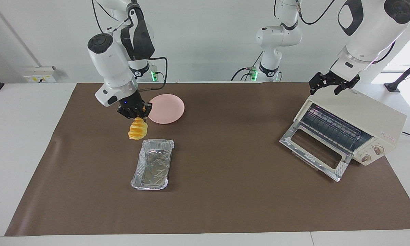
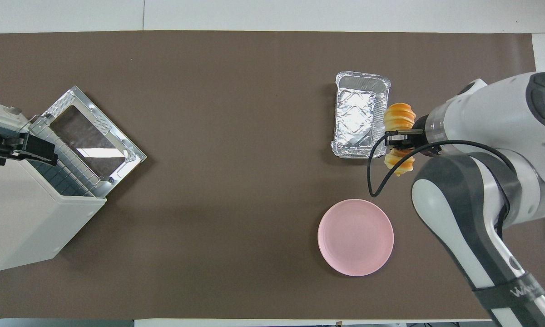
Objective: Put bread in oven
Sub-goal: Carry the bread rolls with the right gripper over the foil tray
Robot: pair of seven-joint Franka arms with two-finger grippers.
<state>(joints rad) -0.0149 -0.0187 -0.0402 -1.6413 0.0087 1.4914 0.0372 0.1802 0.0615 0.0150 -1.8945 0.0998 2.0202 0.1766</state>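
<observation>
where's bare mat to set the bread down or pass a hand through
The widest free patch is the brown mat between the foil tray and the oven's open door. It is crowded at the right arm's end, where the pink plate, the tray and the right gripper holding the bread cluster. The left gripper hovers over the oven.

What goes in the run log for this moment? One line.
right claw: shut on bread, raised beside foil tray | left claw: over oven, waiting | oven door: open
</observation>
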